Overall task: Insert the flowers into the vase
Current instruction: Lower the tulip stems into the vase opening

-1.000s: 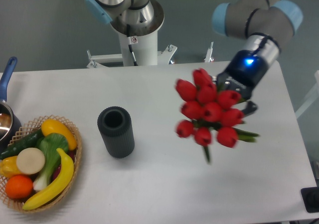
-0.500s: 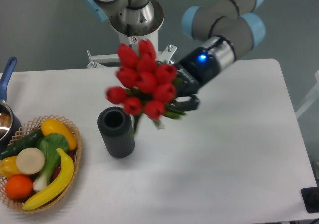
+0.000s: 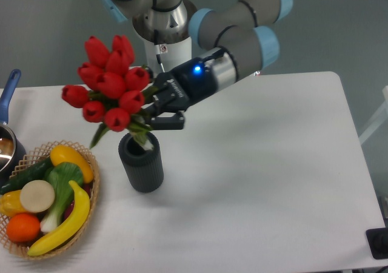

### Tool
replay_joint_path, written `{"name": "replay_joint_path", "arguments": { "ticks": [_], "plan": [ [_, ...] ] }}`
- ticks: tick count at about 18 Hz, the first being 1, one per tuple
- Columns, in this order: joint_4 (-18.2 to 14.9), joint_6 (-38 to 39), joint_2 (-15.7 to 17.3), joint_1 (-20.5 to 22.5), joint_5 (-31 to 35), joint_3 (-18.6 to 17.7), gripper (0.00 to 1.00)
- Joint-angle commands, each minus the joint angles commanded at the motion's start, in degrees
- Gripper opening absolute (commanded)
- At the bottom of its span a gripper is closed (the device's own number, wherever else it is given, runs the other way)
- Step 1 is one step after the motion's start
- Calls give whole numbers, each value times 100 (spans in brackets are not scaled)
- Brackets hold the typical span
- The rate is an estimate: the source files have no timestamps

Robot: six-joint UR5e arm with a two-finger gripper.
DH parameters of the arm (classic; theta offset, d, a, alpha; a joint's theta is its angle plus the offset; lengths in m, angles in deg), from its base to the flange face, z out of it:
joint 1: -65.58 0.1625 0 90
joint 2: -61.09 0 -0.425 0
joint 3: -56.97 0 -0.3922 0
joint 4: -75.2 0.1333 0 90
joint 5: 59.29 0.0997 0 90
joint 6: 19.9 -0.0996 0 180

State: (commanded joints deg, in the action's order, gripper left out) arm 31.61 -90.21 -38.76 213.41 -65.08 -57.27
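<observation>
Camera view: fingers clamped on the flowers, stem ends at the vase mouth. Bunch tilted left; lowering and release remain, by my judgement.

The stem ends show below the flowers, and the left edge crops the pot.

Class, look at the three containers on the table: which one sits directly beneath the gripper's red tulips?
The dark ribbed cylindrical vase; the wicker basket and blue-handled metal pot sit farther left.
</observation>
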Motion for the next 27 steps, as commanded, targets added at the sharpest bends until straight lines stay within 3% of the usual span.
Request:
{"name": "replay_joint_path", "arguments": {
  "ticks": [6,27],
  "plan": [
    [0,-703,-8,35,-282,-432,26],
    [-26,-791,-351,308,-230,-599,26]
  ]
}}
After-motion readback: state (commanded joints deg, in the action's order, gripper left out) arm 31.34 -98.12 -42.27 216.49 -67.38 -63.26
